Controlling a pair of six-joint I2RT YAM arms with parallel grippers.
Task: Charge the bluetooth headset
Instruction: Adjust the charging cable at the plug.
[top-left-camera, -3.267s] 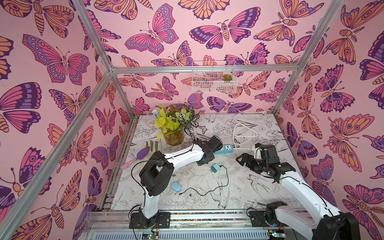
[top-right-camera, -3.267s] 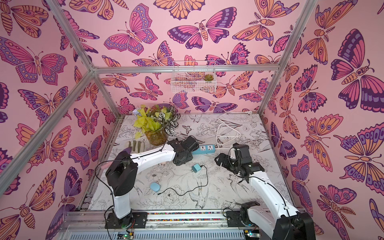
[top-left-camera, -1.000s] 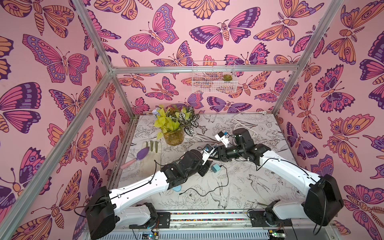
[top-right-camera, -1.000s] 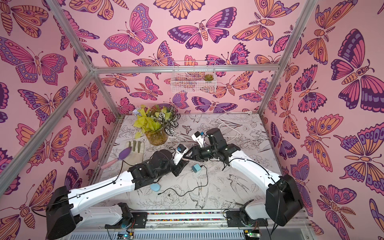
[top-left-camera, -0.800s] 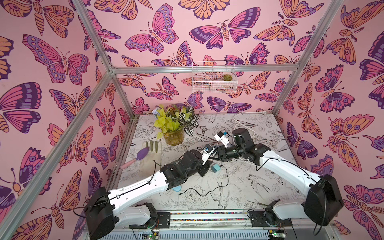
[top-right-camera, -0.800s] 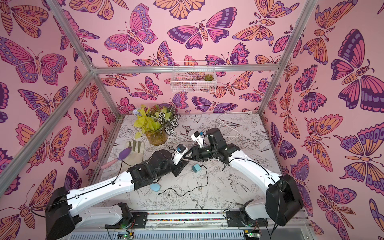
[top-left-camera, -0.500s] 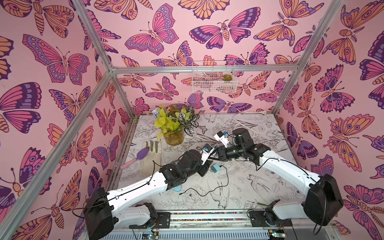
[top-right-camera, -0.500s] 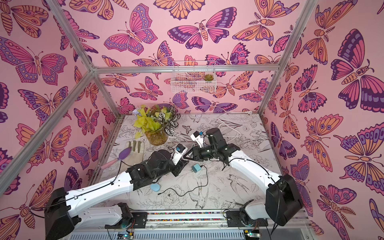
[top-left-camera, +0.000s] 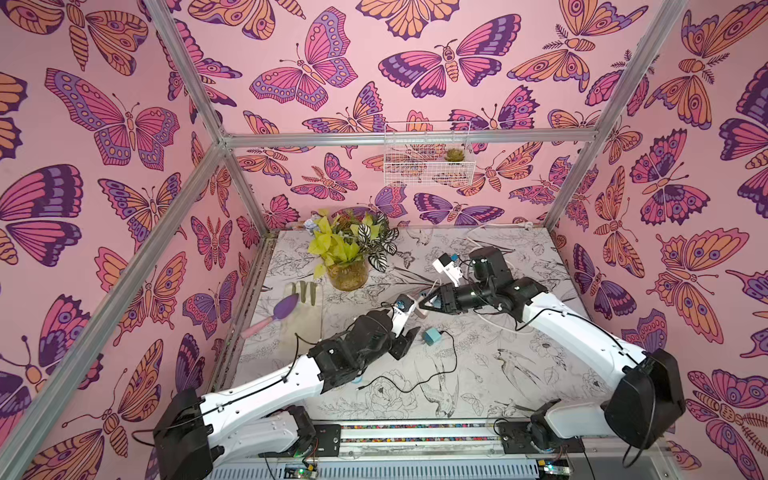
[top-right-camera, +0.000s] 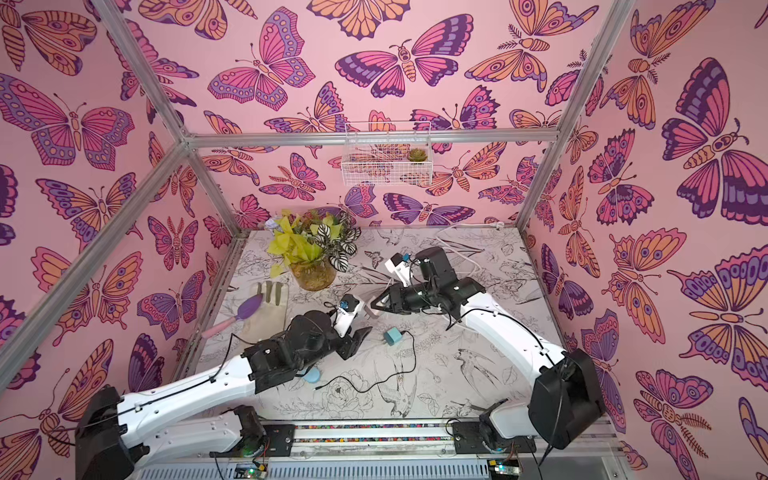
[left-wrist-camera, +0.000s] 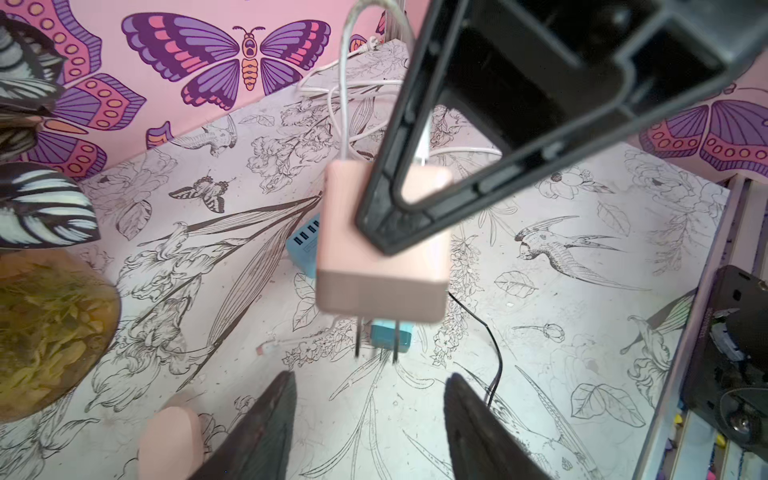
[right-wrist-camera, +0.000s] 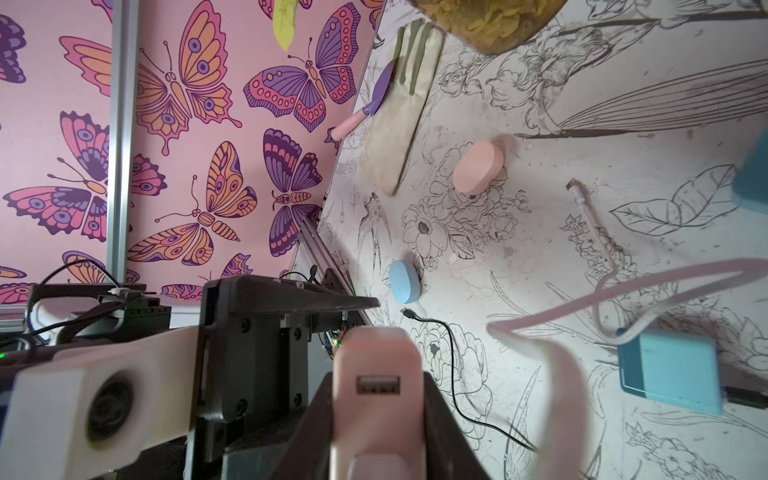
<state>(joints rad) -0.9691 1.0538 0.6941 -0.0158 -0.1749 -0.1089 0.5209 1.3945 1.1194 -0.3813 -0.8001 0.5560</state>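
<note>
1. the right gripper (top-left-camera: 424, 303) pinches a pink square wall charger (left-wrist-camera: 382, 274), prongs toward the left gripper (left-wrist-camera: 370, 386), which hangs spread and empty.
2. the pink oval headset case (right-wrist-camera: 478, 172) lies on the table beside a cream glove (right-wrist-camera: 395, 124).
3. step in hand: likely moving the charger; next, its prongs need lining up with the blue power strip (left-wrist-camera: 301, 245).

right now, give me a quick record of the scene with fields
right gripper: shut on pink charger, held above the table, prongs out
left gripper: open, empty, close to the charger
power strip: on table, partly hidden
teal charger: on table, black cable attached, its far end free
pink case: on table, no cable in it
blue case: on table, beside the black cable's free end
</note>
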